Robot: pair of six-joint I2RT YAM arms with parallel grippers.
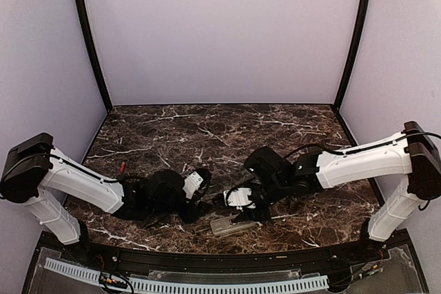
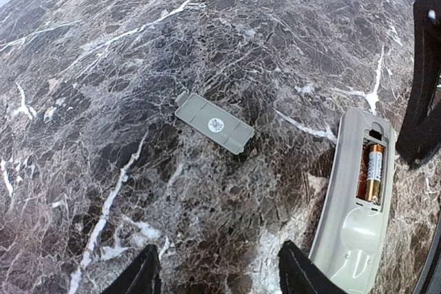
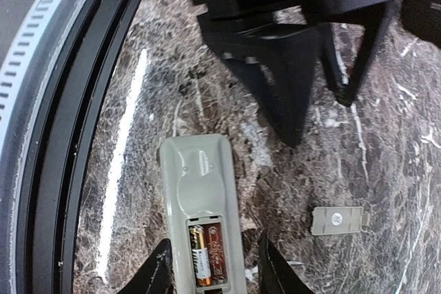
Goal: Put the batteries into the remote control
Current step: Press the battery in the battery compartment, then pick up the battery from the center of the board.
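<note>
The light grey remote control (image 3: 198,184) lies back-up on the marble, its battery bay open. It also shows in the left wrist view (image 2: 348,232) and in the top view (image 1: 229,226). A battery (image 3: 200,256) with a gold end lies in the bay. The bay's contents also show in the left wrist view (image 2: 371,172). My right gripper (image 3: 215,273) is open, with its fingers on either side of the remote's bay end. My left gripper (image 2: 220,277) is open and empty, just left of the remote.
The grey battery cover (image 2: 213,123) lies loose on the marble beyond the left gripper and also shows in the right wrist view (image 3: 336,219). The table's black front rim (image 3: 76,135) runs close along the remote. The two grippers (image 1: 220,204) are close together.
</note>
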